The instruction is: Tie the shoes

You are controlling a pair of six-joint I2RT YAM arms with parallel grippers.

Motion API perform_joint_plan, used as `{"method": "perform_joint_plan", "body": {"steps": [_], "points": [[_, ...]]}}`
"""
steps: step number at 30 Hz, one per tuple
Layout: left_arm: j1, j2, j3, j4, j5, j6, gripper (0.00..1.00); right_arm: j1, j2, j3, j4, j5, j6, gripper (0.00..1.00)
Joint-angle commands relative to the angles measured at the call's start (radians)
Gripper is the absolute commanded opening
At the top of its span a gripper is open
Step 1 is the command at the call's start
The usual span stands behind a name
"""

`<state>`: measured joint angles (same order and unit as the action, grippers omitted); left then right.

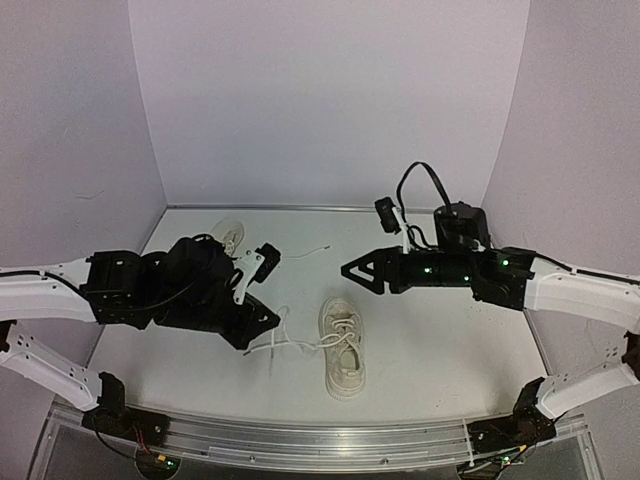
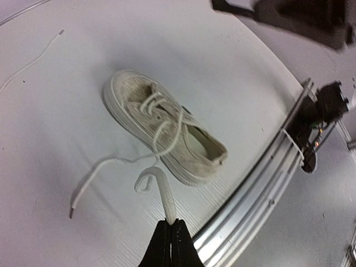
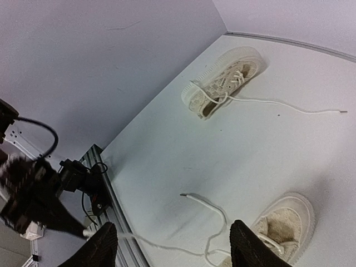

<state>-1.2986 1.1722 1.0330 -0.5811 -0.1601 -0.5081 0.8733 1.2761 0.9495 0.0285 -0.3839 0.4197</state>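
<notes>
One cream-white shoe [image 1: 342, 348] lies mid-table, toe pointing away from the arms, laces loose; it also shows in the left wrist view [image 2: 167, 133] and at the lower right of the right wrist view [image 3: 283, 222]. My left gripper [image 1: 272, 320] is shut on one of its white laces [image 2: 167, 197], pinched at the tips [image 2: 171, 221], just left of the shoe. Its other lace end [image 2: 72, 210] lies loose on the table. The second shoe [image 1: 228, 235] lies at the back left, partly behind my left arm, its lace [image 3: 289, 105] trailing right. My right gripper [image 1: 345, 270] hovers open and empty behind the middle shoe [image 3: 175, 247].
An aluminium rail [image 1: 320, 440] runs along the table's front edge, also in the left wrist view [image 2: 261, 194]. Pale purple walls [image 1: 330, 100] close the back and both sides. My left arm [image 3: 33, 200] shows at the left of the right wrist view.
</notes>
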Motion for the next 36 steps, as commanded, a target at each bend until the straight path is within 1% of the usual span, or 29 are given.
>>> {"method": "perform_joint_plan", "body": {"steps": [1,4,6,10,18,24,36], "points": [[0.059,0.093,0.074,0.169,-0.089,-0.024,0.00,0.002,-0.120,-0.125,-0.028,0.048,0.038,0.60],[0.066,0.200,0.155,0.180,-0.127,-0.032,0.00,0.002,-0.180,-0.205,-0.028,0.034,0.055,0.55],[0.079,0.274,0.204,0.187,-0.133,-0.040,0.00,0.001,-0.198,-0.245,-0.026,0.021,0.065,0.50],[0.124,0.385,0.254,0.222,-0.095,-0.065,0.00,0.005,-0.205,-0.290,-0.015,0.007,0.082,0.44],[0.130,0.561,0.344,0.240,-0.068,-0.035,0.00,0.006,-0.245,-0.339,-0.016,0.040,0.096,0.43],[0.131,0.630,0.367,0.239,-0.052,-0.019,0.00,0.006,-0.260,-0.357,-0.019,0.044,0.099,0.43],[0.131,0.658,0.270,0.304,0.005,-0.044,0.00,0.005,-0.267,-0.366,-0.026,0.055,0.090,0.44]]}}
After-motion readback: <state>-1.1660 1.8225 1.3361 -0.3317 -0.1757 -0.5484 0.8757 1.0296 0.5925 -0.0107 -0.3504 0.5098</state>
